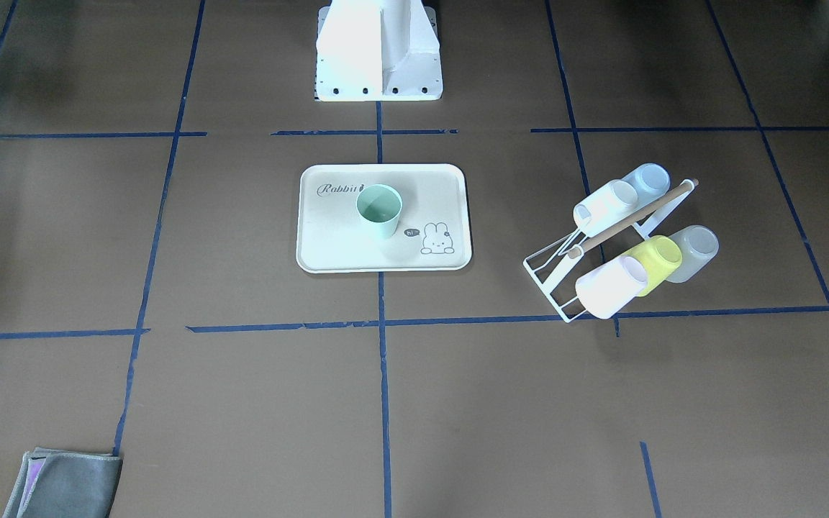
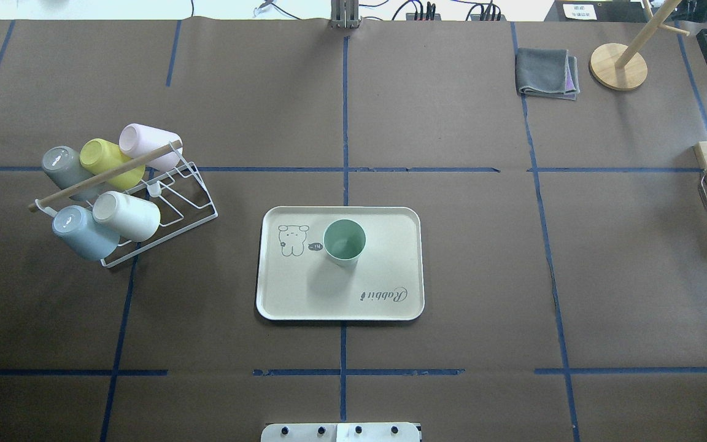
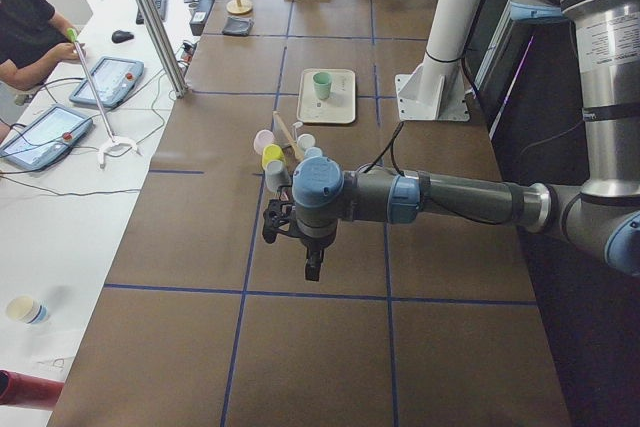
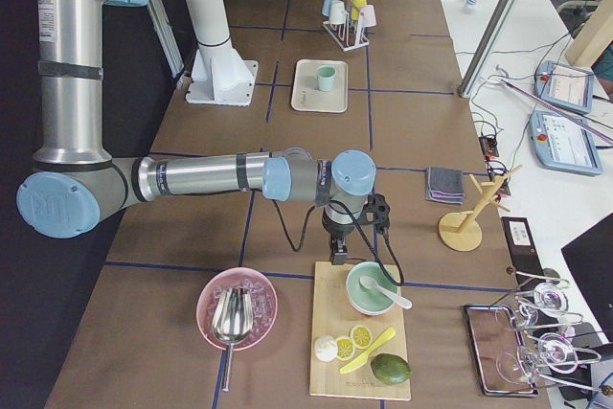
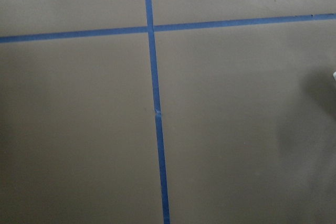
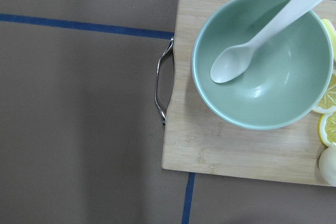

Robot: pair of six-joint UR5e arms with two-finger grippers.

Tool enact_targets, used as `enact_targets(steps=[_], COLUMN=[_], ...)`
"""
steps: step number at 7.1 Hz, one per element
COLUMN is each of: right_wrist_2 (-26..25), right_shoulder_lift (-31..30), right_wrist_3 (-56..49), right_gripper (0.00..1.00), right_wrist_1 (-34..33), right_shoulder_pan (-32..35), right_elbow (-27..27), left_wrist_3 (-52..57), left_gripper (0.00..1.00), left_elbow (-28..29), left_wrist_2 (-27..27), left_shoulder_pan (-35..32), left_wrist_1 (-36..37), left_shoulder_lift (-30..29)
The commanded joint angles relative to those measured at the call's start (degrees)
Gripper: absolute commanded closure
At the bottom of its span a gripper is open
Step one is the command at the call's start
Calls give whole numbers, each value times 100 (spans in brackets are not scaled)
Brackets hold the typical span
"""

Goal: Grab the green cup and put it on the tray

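Since neither wrist camera catches its own tips and only the side views show them, small and dark, I cannot tell whether the left fingers (image 3: 313, 269) or the right fingers (image 4: 337, 254) are spread or closed. Nothing appears to be held in either.

The left fingers hang over bare brown surface (image 5: 236, 129) crossed by blue tape (image 5: 156, 129). In the left-end view they are on the near side of the cup rack (image 2: 105, 176), well apart from the tray. The right fingers hang just beside the handled end of a wooden board (image 6: 210, 150), which carries a green bowl (image 6: 273, 77) with a white spoon (image 6: 247, 61) in it. As far as I can see, they touch neither.

Farther out, the green cup (image 2: 344, 241) stands upright, mouth up, near the middle of the tray (image 2: 304, 294), between the bunny drawing and the script. From that I judge the placing done, and the step in hand is to keep clear. Any move should go up and away from the tray, with the left arm minding the rack of cups and the right arm minding the bowl and spoon below it.
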Motion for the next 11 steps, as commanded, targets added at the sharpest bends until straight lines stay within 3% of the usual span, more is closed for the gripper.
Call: enact_targets(steps=[1,4,6,10,11], right_wrist_2=[10,-17,-17,-60,-61], right_shoulder_lift=[17,-10,17,-97,-159], right_wrist_3=[36,423,441,319,310], right_gripper=[0,0,0,0,0], right_wrist_1=[-96,96,133,54,54], right_shoulder_pan=[62,80,80,335,334], right_elbow=[-85,-51,-59,99,99], left_wrist_3=[-81,-294,-328,-389,-616], left_gripper=[0,0,0,0,0], left_elbow=[-71,8,157,324,612], left_wrist_2=[-25,273,248,222,204], left_shoulder_pan=[-4,49,58,75,75], left_wrist_1=[66,311,915,874,857], left_shoulder_lift=[124,177,-277,-516,-882])
